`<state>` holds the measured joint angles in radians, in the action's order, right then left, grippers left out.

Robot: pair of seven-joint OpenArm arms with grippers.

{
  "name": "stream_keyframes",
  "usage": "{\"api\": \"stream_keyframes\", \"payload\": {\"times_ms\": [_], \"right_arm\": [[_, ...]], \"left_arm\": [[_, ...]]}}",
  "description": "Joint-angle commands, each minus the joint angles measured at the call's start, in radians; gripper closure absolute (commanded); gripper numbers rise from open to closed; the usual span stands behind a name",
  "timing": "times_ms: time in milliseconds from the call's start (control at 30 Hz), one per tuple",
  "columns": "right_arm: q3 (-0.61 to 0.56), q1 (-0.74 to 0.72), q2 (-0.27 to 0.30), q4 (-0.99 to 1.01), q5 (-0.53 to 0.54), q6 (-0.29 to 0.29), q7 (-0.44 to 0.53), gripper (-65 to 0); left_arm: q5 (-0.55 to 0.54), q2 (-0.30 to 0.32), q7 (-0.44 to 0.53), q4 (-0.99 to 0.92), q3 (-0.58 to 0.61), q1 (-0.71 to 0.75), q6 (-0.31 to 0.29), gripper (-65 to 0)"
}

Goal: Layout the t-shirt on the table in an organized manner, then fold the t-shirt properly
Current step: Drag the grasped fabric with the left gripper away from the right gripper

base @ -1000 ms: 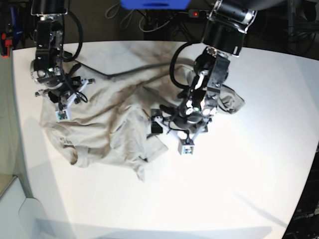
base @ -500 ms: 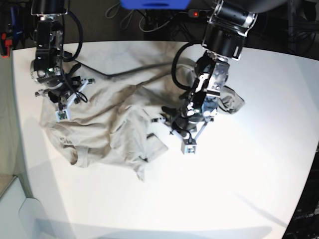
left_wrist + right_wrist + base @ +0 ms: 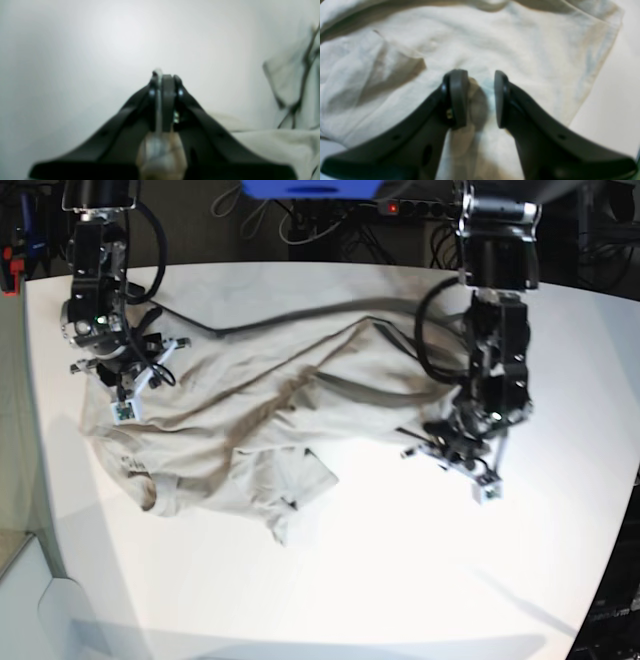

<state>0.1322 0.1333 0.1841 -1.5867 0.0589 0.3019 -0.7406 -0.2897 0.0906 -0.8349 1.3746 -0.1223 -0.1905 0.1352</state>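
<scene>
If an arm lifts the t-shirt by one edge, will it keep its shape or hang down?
The t-shirt will probably hang limp: it lies in soft folds and wrinkles on the table. It seems light, since the stretch toward the left gripper forms long ridges. It likely slides easily on the smooth top.

The right tool [image 3: 480, 100], two dark curved fingers [image 3: 456, 97] set apart, hovers over the wrinkled light beige fabric t-shirt [image 3: 495, 45] (contact unclear). Right of the tool, the shirt's edge gives way to smooth white counter [image 3: 620, 105].
</scene>
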Motion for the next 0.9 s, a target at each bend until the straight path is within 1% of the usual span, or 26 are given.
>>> {"api": "stream_keyframes", "payload": {"times_ms": [0, 200, 467, 567, 667, 800, 867], "right_arm": [[0.001, -0.005, 0.007, -0.002, -0.003, 0.015, -0.006, -19.4], [0.004, -0.014, 0.007, 0.07, -0.003, 0.015, -0.003, -19.4], [0.002, -0.013, 0.007, 0.081, -0.001, 0.015, 0.031, -19.3], [0.004, -0.008, 0.007, 0.081, -0.001, 0.015, 0.031, -19.3], [0.004, -0.007, 0.007, 0.081, -0.001, 0.015, 0.031, -19.3], [0.004, -0.005, 0.007, 0.081, -0.003, 0.015, 0.031, -19.3], [0.001, -0.005, 0.007, 0.079, -0.004, 0.015, 0.031, -19.3]], "left_arm": [[0.011, 0.034, 0.024, 0.024, -0.027, -0.039, 0.004, -0.4], [0.011, 0.134, 0.024, 0.016, -0.08, -0.091, 0.004, -0.4], [0.013, 0.225, 0.035, 0.015, -0.133, -0.123, 0.004, -0.4], [0.019, 0.249, 0.036, 0.012, -0.188, -0.123, 0.004, -0.4], [0.013, 0.283, 0.05, -0.034, -0.242, -0.14, 0.002, -0.4], [0.013, 0.328, 0.067, -0.102, -0.253, -0.174, 0.002, -0.4], [0.013, 0.338, 0.072, -0.11, -0.253, -0.175, 0.002, -0.5]]}}
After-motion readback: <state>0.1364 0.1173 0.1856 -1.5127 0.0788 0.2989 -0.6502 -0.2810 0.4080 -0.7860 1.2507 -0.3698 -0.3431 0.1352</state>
